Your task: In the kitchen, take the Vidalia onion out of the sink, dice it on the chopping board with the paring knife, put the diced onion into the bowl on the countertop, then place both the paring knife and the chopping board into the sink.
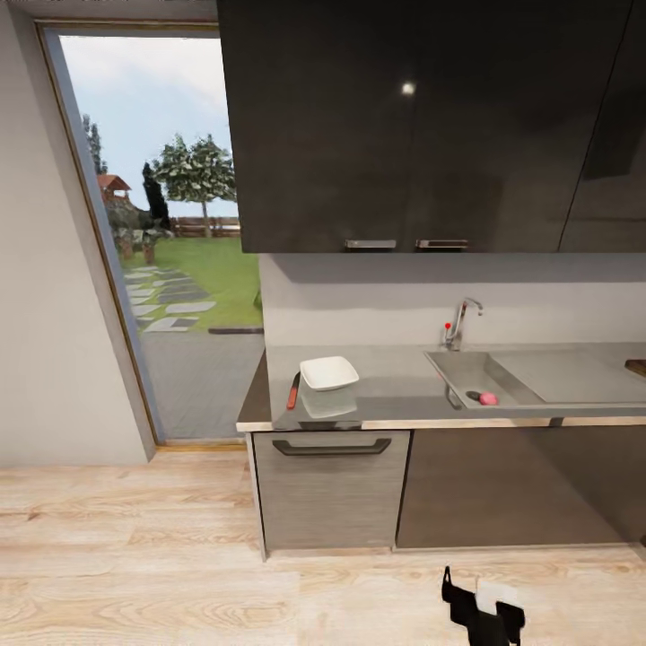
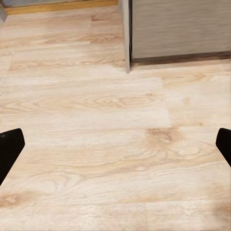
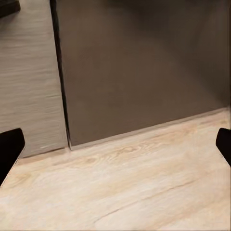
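The pinkish Vidalia onion [image 1: 487,398] lies in the front corner of the steel sink [image 1: 516,377]. On the countertop to its left stands the white bowl [image 1: 328,371]. A pale, glassy chopping board [image 1: 328,404] lies just in front of the bowl. The paring knife [image 1: 293,391], with its red handle, rests beside both. My right gripper [image 1: 484,612] hangs low over the floor, far from the counter. In its wrist view the right gripper [image 3: 115,149] is open and faces the cabinet fronts. My left gripper [image 2: 115,149] is open over bare floor.
A faucet [image 1: 460,323] stands behind the sink. Dark wall cabinets [image 1: 422,126] hang above the counter. A grey drawer front with a handle [image 1: 332,446] sits under the bowl. A glass door [image 1: 161,251] to the garden is on the left. Wooden floor [image 1: 135,556] lies between me and the counter.
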{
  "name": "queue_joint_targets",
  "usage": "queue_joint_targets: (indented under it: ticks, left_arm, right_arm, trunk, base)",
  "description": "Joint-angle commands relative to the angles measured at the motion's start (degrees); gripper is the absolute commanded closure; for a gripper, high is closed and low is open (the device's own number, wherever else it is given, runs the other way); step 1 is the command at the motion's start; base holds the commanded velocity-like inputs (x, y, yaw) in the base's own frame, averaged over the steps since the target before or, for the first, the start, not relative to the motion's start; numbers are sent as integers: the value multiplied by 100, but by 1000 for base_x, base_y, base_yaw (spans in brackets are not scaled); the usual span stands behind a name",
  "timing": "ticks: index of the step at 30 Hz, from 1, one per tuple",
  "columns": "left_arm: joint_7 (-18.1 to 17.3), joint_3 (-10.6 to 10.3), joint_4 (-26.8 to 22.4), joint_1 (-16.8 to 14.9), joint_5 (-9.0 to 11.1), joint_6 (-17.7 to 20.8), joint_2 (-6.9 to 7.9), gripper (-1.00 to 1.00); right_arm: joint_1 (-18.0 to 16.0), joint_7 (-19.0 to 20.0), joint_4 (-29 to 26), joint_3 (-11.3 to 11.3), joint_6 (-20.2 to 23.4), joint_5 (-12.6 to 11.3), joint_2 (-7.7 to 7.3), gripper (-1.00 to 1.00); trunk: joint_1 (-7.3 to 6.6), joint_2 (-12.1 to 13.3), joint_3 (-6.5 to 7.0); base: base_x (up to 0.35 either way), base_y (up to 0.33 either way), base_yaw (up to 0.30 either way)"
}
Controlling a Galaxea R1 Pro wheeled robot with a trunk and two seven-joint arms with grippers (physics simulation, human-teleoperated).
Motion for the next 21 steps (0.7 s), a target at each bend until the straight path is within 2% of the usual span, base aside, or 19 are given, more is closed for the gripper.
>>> queue_joint_targets:
  ticks: [1, 2, 5, 6, 7, 8, 12, 16, 21]
  left_arm:
    - [3, 4, -7, 4, -6, -5, 1, -100]
    - [3, 4, -7, 4, -6, -5, 1, -100]
    - [3, 4, -6, 4, -5, -4, 2, -100]
    - [3, 4, -6, 4, -5, -4, 2, -100]
    - [3, 4, -2, 4, -5, -4, 2, -100]
    - [3, 4, -1, 4, -5, -4, 2, -100]
    - [3, 4, 3, 4, -5, -4, 2, -100]
    - [3, 4, 3, 4, -5, -4, 2, -100]
    - [3, 4, -4, 4, -5, -4, 2, -100]
  right_arm:
    - [1, -64, -463, 2, 429, 1, 43, -100]
    - [0, -97, -905, 3, 807, 5, 77, -100]
    - [-14, -141, -1860, 10, 1425, 17, 127, -100]
    - [-22, -149, -2014, 11, 1508, 20, 133, -100]
    - [-116, -211, -2490, 17, 1832, 29, 145, -100]
    - [-166, -238, -2571, 19, 1926, 30, 147, -100]
    - [-723, -495, -2825, 41, 2648, 27, 159, -100]
    - [-1210, -636, -2868, 159, 3066, 26, 191, -100]
    - [-2121, -875, -2862, 410, 3882, 55, 387, -100]
  trunk:
    - [2, -2, -1]
    - [2, -2, -1]
    - [2, -2, -1]
    - [2, -2, -1]
    - [2, -2, -1]
    - [2, -2, -1]
    - [2, -2, -1]
    - [2, -2, -1]
    - [2, -2, -1]
  base:
    - [0, 0, 0]
    - [0, 0, 0]
    - [0, 0, 0]
    - [0, 0, 0]
    - [0, 0, 0]
    - [0, 0, 0]
    - [0, 0, 0]
    - [0, 0, 0]
    - [21, -10, 0]
